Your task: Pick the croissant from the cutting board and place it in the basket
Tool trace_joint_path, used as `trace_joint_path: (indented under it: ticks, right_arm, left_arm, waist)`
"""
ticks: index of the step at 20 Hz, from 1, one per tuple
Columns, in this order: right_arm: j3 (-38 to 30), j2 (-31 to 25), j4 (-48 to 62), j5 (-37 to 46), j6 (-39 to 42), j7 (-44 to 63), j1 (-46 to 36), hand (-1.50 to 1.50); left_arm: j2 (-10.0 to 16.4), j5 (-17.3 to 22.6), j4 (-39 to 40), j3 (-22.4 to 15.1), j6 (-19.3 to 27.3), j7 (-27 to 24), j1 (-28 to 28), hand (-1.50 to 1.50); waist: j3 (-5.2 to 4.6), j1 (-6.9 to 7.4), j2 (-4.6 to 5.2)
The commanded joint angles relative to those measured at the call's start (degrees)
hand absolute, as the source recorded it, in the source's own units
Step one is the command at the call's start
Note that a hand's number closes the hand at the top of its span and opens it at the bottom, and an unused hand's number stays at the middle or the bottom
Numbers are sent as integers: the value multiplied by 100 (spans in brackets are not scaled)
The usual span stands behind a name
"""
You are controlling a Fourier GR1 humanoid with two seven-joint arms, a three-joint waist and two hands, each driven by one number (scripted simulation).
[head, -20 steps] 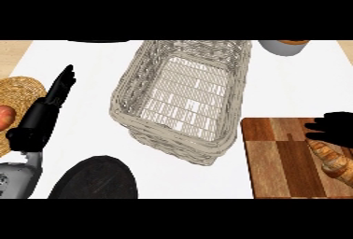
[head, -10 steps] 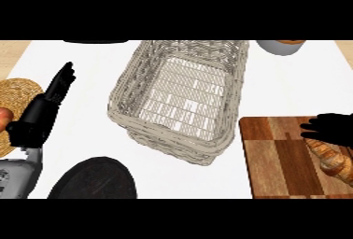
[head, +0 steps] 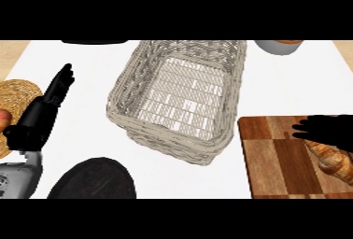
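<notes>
"Well, where does the croissant (head: 335,161) lie?"

"On the cutting board (head: 272,163), far over at its right side, partly cut off by the edge of the head view. It is not in the basket (head: 176,145), which stands just left of the board."

"And the right hand (head: 329,133)?"

"It hangs over the croissant's upper end and hides it. I judge it is placed there to take the pastry from above. How far it is open, or whether it has hold of the croissant, I cannot tell: it shows only as a dark shape against the board."

"Why does the basket sit so close?"

"Likely so that the carry is short: up off the board, a little to the left over the near wall, then down onto the woven floor. The basket is long, with its mouth facing up, so there is room to lower the pastry in."

"What is the left hand (head: 43,114) doing?"

"Resting at the left of the view, fingers straight and pointing up, holding nothing. It is well apart from the basket, so it keeps out of the way."

"Anything else nearby?"

"A dark plate (head: 96,179) in front of the basket, and a grey bowl (head: 276,46) beyond it. Neither lies between board and basket."
</notes>
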Motion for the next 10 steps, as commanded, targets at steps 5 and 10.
trace_joint_path:
  ticks: [5,10]
  right_arm:
    - [-366,80,291,295,17,-641,313,-150]
    - [-239,702,767,649,-162,-541,149,-150]
  left_arm:
    - [-225,-259,-173,77,-8,264,-49,0]
    - [-249,-238,-179,198,-241,-94,254,0]
  waist:
    - [-1,-31,-6]
    - [0,12,1]
